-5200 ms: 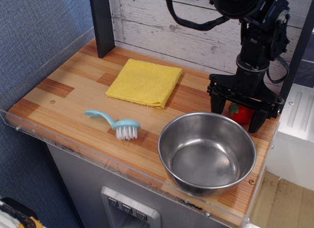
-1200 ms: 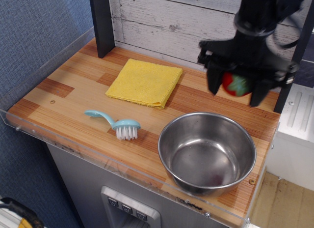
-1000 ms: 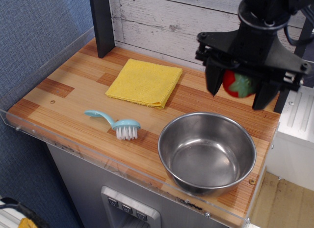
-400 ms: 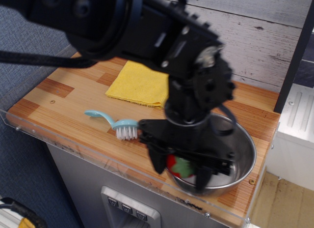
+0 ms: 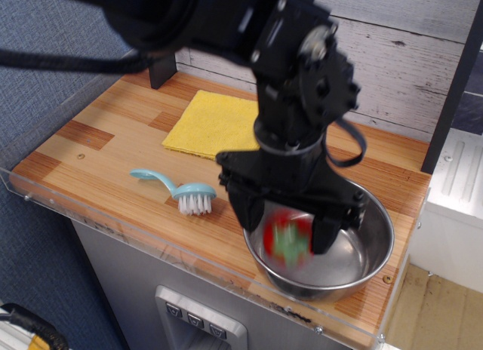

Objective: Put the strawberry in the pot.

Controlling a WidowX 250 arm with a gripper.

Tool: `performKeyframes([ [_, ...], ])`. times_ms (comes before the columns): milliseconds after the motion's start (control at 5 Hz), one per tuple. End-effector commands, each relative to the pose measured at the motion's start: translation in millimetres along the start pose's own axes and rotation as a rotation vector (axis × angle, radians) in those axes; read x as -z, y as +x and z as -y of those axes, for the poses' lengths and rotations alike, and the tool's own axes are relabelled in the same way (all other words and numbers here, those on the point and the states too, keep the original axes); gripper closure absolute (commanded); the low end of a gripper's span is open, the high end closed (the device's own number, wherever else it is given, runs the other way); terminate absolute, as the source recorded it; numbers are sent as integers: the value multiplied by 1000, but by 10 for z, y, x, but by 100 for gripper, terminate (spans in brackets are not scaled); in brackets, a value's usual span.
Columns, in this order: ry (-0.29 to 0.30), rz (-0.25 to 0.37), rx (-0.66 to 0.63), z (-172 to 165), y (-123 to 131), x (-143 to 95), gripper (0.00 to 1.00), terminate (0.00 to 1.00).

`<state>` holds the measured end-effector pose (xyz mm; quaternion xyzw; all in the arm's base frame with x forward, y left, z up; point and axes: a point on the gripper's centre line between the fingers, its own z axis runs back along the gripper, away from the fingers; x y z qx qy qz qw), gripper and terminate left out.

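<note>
The strawberry [image 5: 287, 241] is a red blur with a green cap, low between my fingertips and over the inside of the pot [image 5: 375, 214]. The pot is a large shiny steel bowl at the front right of the wooden counter. My gripper [image 5: 285, 228] points down over the pot's left half, with one black finger [image 5: 243, 210] outside the near-left rim and the other over the bowl. The fingers look sharp while the strawberry is smeared, so it appears loose and the jaws parted. My arm hides the pot's back-left rim.
A folded yellow cloth [image 5: 207, 124] lies at the back of the counter. A light blue brush [image 5: 185, 190] lies left of the pot. A clear plastic lip [image 5: 113, 231] edges the counter front. A dark post [image 5: 161, 69] stands at the back left.
The gripper lifted the strawberry from behind the pot and swung forward over it. Since 0.4 s ago the gripper has risen a little, its fingers stand no wider, and the strawberry has blurred.
</note>
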<state>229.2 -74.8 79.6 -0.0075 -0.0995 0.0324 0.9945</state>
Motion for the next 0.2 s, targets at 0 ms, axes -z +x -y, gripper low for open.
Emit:
performKeyframes([
  [0,-8,141,16,76,259,-526,0,100],
])
